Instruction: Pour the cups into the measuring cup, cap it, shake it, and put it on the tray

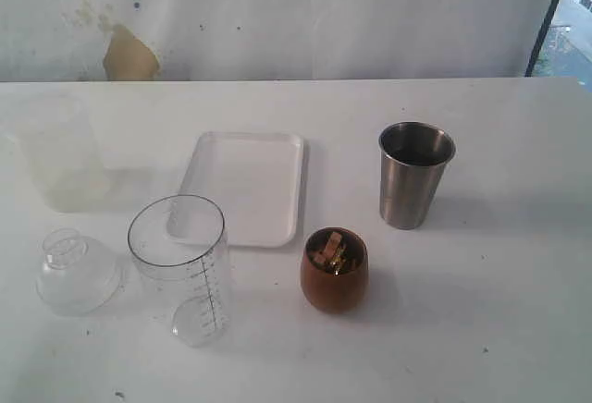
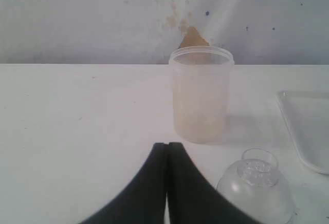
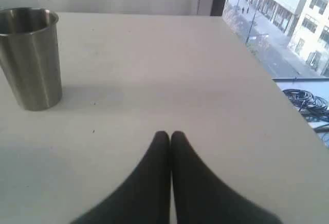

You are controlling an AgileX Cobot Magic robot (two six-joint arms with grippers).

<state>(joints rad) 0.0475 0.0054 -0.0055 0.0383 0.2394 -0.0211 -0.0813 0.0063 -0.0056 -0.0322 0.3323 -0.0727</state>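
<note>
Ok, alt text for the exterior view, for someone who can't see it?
A tall clear plastic measuring cup with a black scale stands uncapped on a white table, a white tray behind it. Left: a clear domed lid and frosted plastic cup. Right: a brown wooden cup and stainless-steel tumbler.

Closed end effector [image 3: 168, 136] away from steel tumbler [image 3: 31, 57]

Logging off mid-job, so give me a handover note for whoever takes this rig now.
Left claw: shut, empty. Right claw: shut, empty, away from the steel tumbler.
Measuring cup upright, uncapped, in front of the tray; wooden cup beside it, holding small pieces; domed lid on the table.
Done: nothing visible. Left: both pours, capping, shaking, placing on tray.
</note>
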